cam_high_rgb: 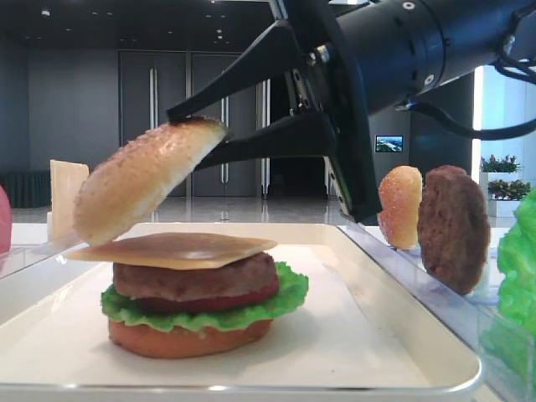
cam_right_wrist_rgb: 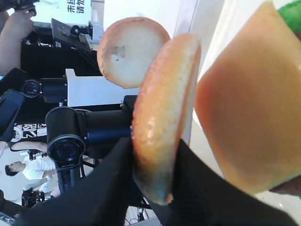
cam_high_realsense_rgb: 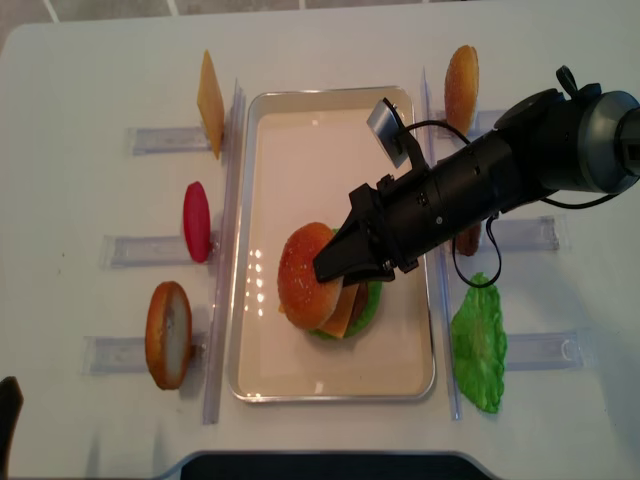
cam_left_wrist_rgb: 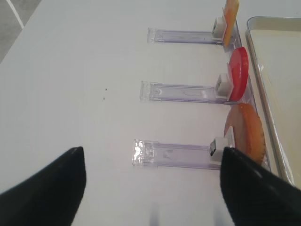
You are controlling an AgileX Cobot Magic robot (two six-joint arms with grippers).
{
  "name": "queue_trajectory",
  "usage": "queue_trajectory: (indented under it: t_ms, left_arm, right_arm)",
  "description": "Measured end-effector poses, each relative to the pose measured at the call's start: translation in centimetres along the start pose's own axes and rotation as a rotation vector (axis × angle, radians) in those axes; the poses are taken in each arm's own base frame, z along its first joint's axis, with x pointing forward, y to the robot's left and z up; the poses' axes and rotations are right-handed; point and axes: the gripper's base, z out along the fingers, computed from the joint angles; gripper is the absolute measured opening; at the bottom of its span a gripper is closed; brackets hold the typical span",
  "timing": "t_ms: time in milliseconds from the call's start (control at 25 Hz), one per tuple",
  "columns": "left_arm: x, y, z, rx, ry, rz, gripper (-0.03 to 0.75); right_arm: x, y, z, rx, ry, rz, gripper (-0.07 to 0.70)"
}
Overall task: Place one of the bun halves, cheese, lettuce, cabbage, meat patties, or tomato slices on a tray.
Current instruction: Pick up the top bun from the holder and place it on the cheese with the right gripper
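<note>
On the cream-white tray (cam_high_rgb: 360, 343) stands a stack of bun base, lettuce (cam_high_rgb: 289, 293), tomato slice, meat patty (cam_high_rgb: 197, 280) and cheese (cam_high_rgb: 180, 249). My right gripper (cam_high_rgb: 197, 134) is opening at the edge of a sesame bun top (cam_high_rgb: 138, 180). The bun top hangs tilted, its low end just over the left corner of the cheese. From above, the bun top (cam_high_realsense_rgb: 305, 272) covers most of the stack, with the right gripper (cam_high_realsense_rgb: 322, 268) over it. In the right wrist view the bun top (cam_right_wrist_rgb: 164, 117) sits edge-on between the dark fingers (cam_right_wrist_rgb: 113, 183). My left gripper (cam_left_wrist_rgb: 151, 151) is open over bare table.
Clear slotted racks flank the tray (cam_high_realsense_rgb: 300, 140). On the left they hold a cheese slice (cam_high_realsense_rgb: 209, 102), a tomato slice (cam_high_realsense_rgb: 196, 221) and an orange bun piece (cam_high_realsense_rgb: 168, 334). On the right are another bun (cam_high_realsense_rgb: 461, 88), a patty (cam_high_rgb: 452, 226) and a lettuce leaf (cam_high_realsense_rgb: 478, 345).
</note>
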Motion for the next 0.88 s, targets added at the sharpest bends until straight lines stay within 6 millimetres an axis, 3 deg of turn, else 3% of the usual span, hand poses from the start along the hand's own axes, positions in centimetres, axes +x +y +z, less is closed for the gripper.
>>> queue_trajectory:
  t_ms: [320, 880]
  left_arm:
    - [0.0, 0.0, 0.0, 0.000, 0.000, 0.000, 0.692]
    - [0.0, 0.0, 0.0, 0.000, 0.000, 0.000, 0.692]
  right_arm:
    - [0.0, -0.1, -0.1, 0.036, -0.003, -0.016, 0.432]
    - [0.2, 2.3, -4.5, 0.307, -0.055, -0.180, 0.461]
